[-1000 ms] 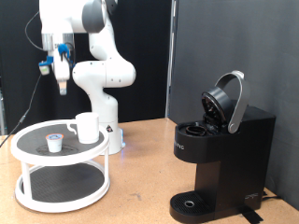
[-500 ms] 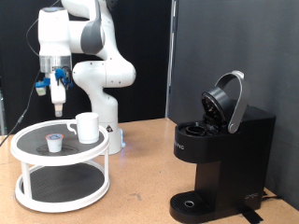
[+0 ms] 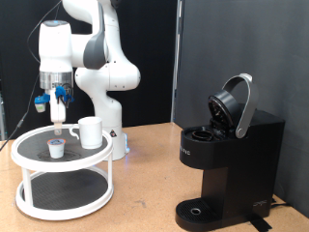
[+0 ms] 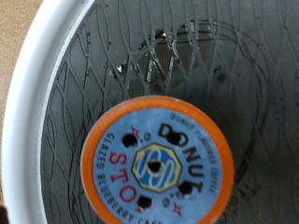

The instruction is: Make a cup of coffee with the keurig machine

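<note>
A white two-tier stand sits on the counter point(image 3: 145, 184). Directly above its top shelf hangs the gripper point(image 3: 59, 114); its fingers are apart. Below it sits a coffee pod point(image 3: 57, 147), with the cup point(image 3: 90, 131) just beside. Well right of the stand, the keurig machine point(image 3: 227, 164) stands with its lid raised.

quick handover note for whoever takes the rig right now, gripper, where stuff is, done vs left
Gripper: hanging just above the pod on the white tiered stand, holding nothing visible.
Pod: on the stand's top shelf; the wrist view looks straight down at its orange-rimmed foil lid.
Cup: on the same shelf beside the pod.
Keurig machine: on the table at the exterior view's right, lid up.
Done: lid open.
Left: pod not loaded, cup not at the machine.
</note>
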